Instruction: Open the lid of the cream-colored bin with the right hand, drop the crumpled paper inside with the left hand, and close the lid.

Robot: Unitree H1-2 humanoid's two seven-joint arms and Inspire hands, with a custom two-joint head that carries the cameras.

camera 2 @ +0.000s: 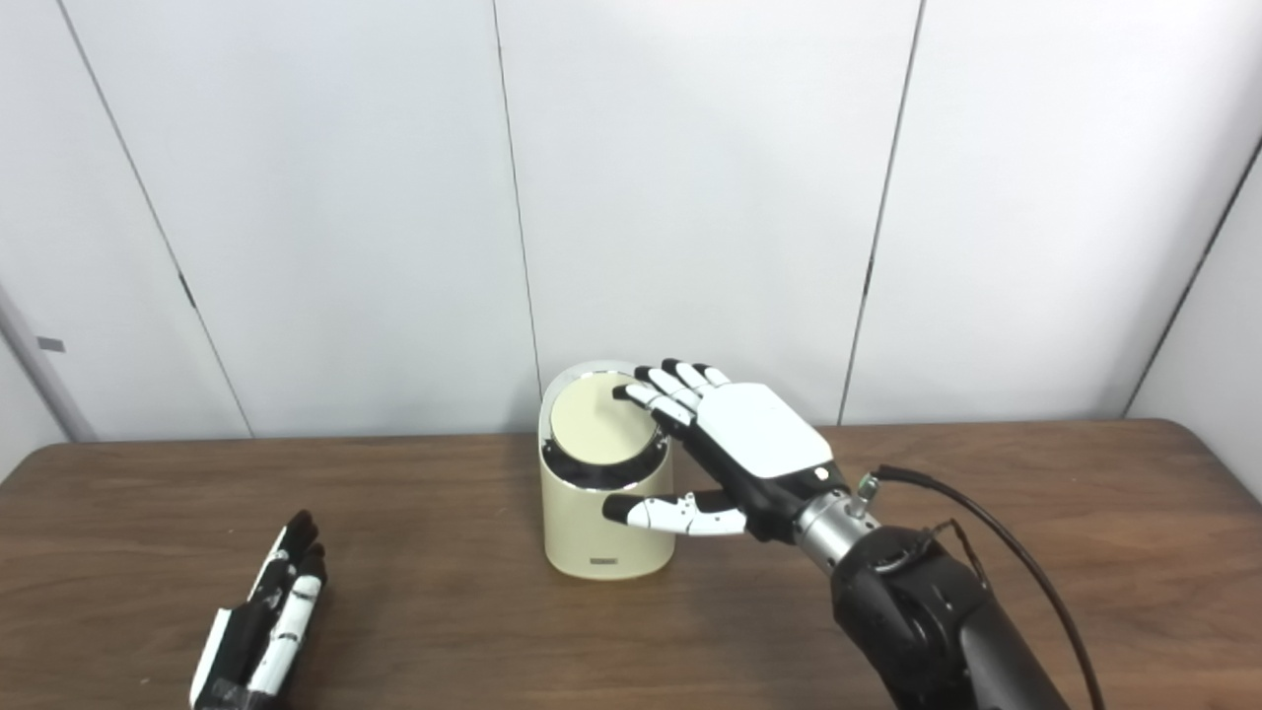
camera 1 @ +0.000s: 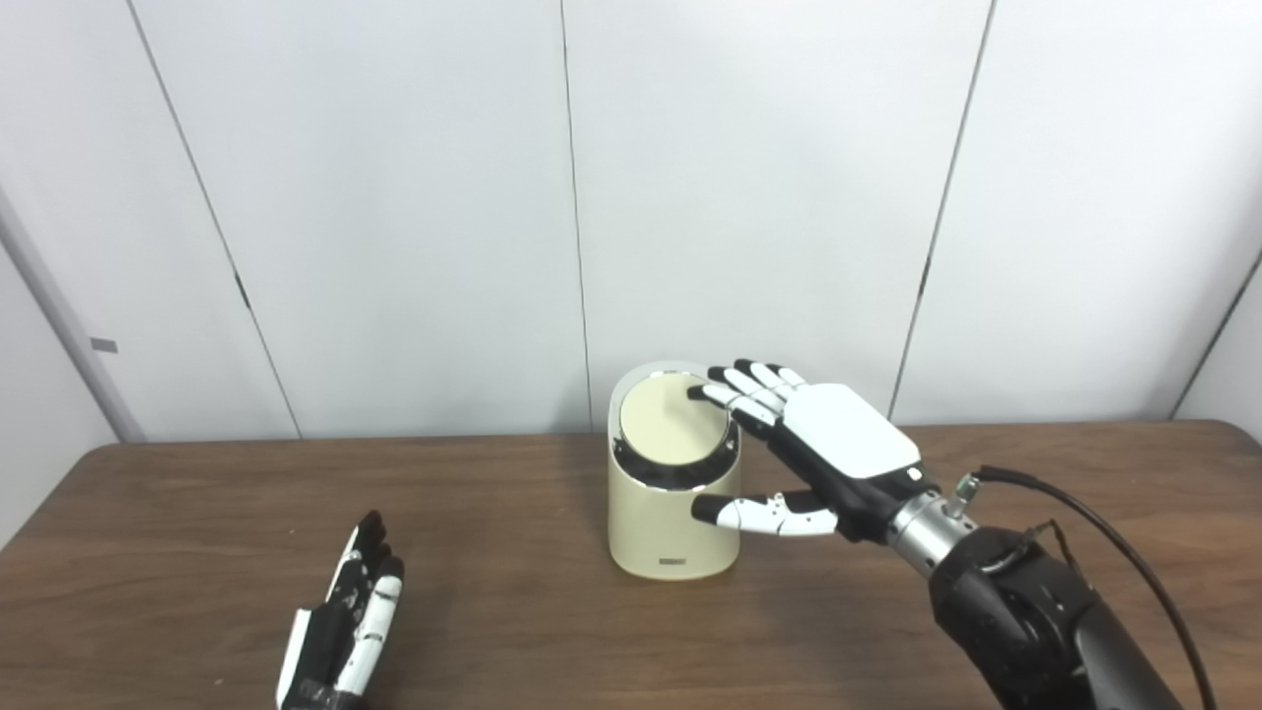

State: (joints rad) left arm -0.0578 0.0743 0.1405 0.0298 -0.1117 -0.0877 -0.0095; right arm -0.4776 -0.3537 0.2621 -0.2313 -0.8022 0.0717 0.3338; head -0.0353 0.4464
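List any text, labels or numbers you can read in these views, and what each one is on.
Nothing is legible.
Bin: a small dark label low on its front, too small and blurred to read.
Wall: a small grey tag at far left, with no readable characters.
Right hand, left hand, table: no markings visible.
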